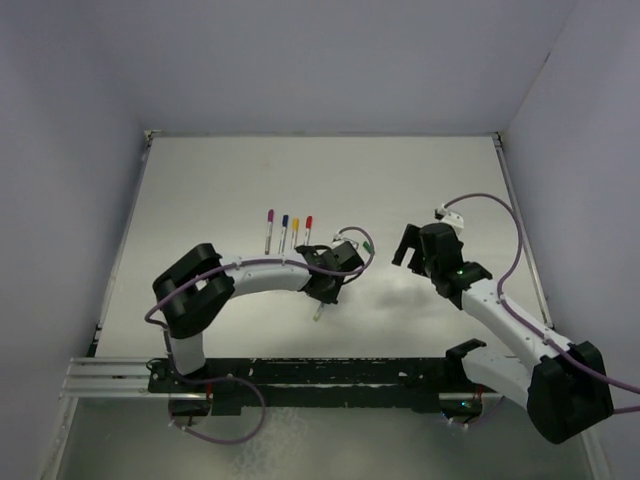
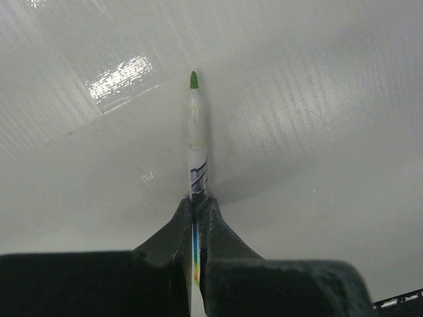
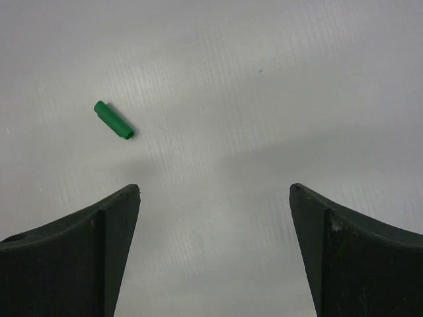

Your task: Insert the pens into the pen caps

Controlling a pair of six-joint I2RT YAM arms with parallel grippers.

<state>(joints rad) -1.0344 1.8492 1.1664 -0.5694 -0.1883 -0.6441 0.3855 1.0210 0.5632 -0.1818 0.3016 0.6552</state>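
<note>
My left gripper (image 1: 324,292) (image 2: 196,201) is shut on a white pen (image 2: 195,139) with a green tip (image 2: 193,79). The pen sticks out ahead of the fingers, above the table. In the top view its free end (image 1: 318,312) points toward the near edge. A small green cap (image 1: 368,245) (image 3: 114,120) lies flat on the table between the two arms. My right gripper (image 1: 409,250) (image 3: 215,191) is open and empty, with the cap ahead and to its left. Several other pens (image 1: 288,232) lie side by side, with purple, blue, yellow and red far ends.
The left arm's purple cable (image 1: 360,240) loops close by the green cap. White walls (image 1: 120,200) enclose the table on the left, back and right. A black rail (image 1: 320,375) runs along the near edge.
</note>
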